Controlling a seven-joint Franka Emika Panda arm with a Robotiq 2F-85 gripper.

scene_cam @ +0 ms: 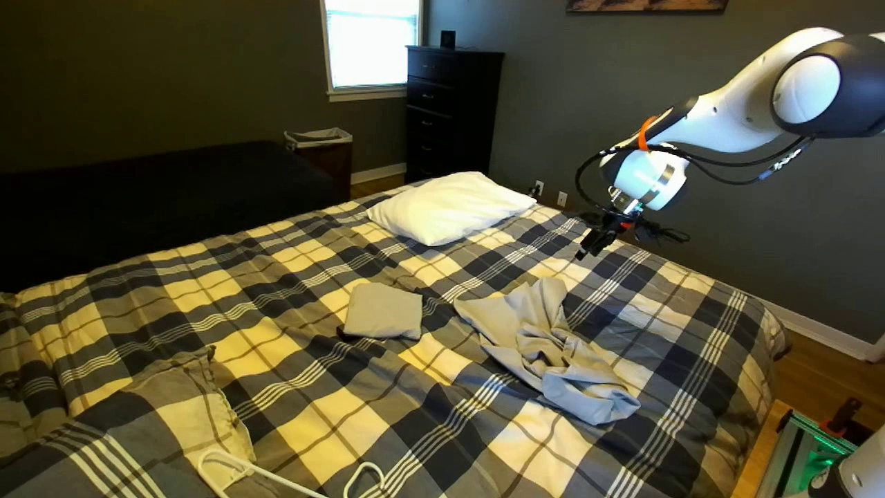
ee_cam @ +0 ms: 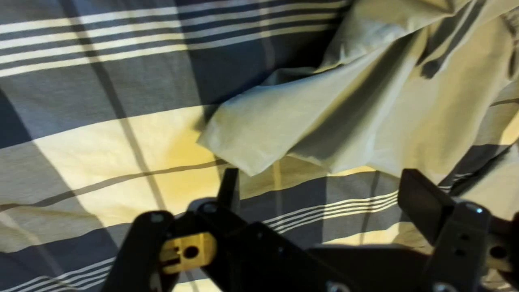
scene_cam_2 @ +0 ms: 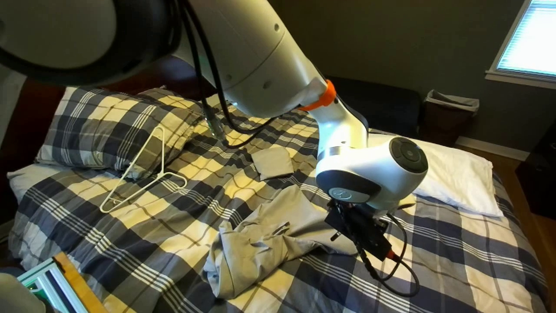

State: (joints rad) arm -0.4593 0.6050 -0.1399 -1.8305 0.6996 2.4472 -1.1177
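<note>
A crumpled grey cloth lies spread on the plaid bedcover in both exterior views, one end bunched up. My gripper hangs above the bed near the flatter end of this cloth, pointing down. In the wrist view the gripper is open, its fingers wide apart and only bedcover and cloth visible beneath. A corner of the grey cloth lies just ahead of the fingertips, and no contact shows. Farther off sits a folded grey cloth, flat and squarish. In an exterior view the wrist partly hides the gripper.
A white pillow rests at the far side of the bed. A white hanger leans against a plaid pillow. Beyond the bed stand a lined hamper and a dark dresser. Loose cables hang about the wrist.
</note>
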